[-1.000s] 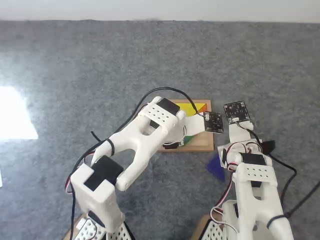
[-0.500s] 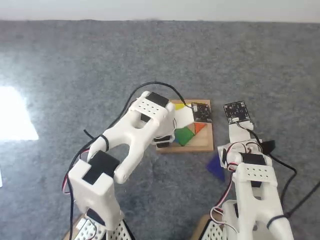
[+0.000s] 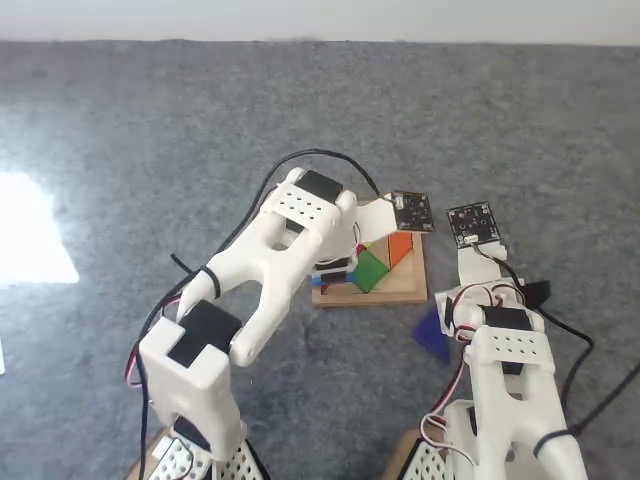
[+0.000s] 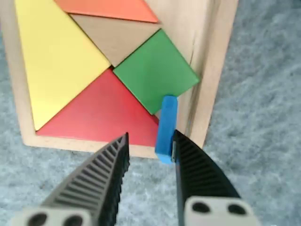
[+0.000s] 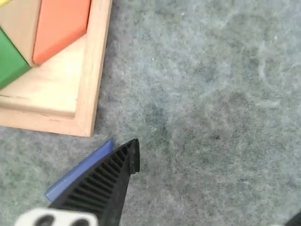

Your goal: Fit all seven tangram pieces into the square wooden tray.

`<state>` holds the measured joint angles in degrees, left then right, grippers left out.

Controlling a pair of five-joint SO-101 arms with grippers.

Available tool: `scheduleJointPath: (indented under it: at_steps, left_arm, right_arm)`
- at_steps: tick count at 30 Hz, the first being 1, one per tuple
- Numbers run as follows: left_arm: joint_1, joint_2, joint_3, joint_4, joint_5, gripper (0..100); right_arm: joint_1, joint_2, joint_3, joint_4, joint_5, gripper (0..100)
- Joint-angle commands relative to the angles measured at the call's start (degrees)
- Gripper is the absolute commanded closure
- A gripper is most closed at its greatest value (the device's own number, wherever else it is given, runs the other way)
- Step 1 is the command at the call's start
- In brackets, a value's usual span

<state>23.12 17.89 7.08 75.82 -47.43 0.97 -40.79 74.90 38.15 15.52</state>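
The left jaws stand half open at the near-left corner of the tray point(image 4: 207, 70); a blue piece point(image 4: 165, 127) on edge touches one jaw. The right jaws gape above a bluish piece point(image 5: 80, 172) flat on the counter point(image 5: 211, 94).

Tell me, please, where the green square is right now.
In the left wrist view, the green square lies in the wooden tray against the red triangle, its corner by the blue piece.

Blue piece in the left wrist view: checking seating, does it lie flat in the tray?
No, the blue piece stands on edge by the tray wall, beside the green square.
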Motion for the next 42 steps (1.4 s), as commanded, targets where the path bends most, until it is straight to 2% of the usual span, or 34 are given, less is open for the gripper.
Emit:
scheduleJointPath:
  at_steps: [1,5,13,19,22,25,27,31,34,37,40,42]
  left_arm:
    - [0.2,-0.3,-3.3,3.7,0.4,85]
    - [1.1,-0.3,-3.4,3.7,0.3,85]
    - [-0.4,-0.3,-3.6,-2.9,1.8,85]
    - [-0.6,-0.3,-6.0,-3.1,3.2,85]
    - [-2.2,0.2,-10.0,-3.5,9.3,85]
    - [-6.4,0.3,-11.6,-8.2,20.6,85]
    - [-9.1,0.3,-10.3,-10.5,24.4,85]
    - [-8.4,-8.3,-1.2,-15.2,30.7,91]
    - [-5.0,-26.3,11.7,-23.5,37.4,92]
    - [-6.2,-42.0,25.4,-33.4,45.5,91]
    - [-9.7,-44.7,32.3,-37.2,53.2,88]
    - [-9.8,-40.8,32.5,-36.6,53.3,87]
  right_arm:
    - [-0.6,-1.1,-0.2,-1.3,0.5,47.9]
    - [-0.6,-1.1,-0.2,-1.3,0.5,47.9]
    - [-0.6,-1.1,-0.2,-1.1,0.5,47.9]
    - [-0.6,-1.1,-0.2,-1.2,0.5,47.9]
    - [-0.6,-1.1,-0.2,-1.1,0.5,47.9]
    - [-0.6,-1.1,-0.2,-1.1,0.5,47.9]
    - [-0.6,-1.1,-0.2,-1.1,0.5,47.9]
    - [-0.6,-1.1,-0.2,-1.3,0.5,47.9]
    - [-0.6,-1.1,-0.2,-1.0,0.5,47.9]
    - [-0.6,-1.1,-0.2,-0.9,0.7,47.9]
    - [-0.6,-1.1,-0.2,-0.9,0.7,47.9]
    - [-0.7,-1.1,-0.2,-0.9,0.7,47.9]
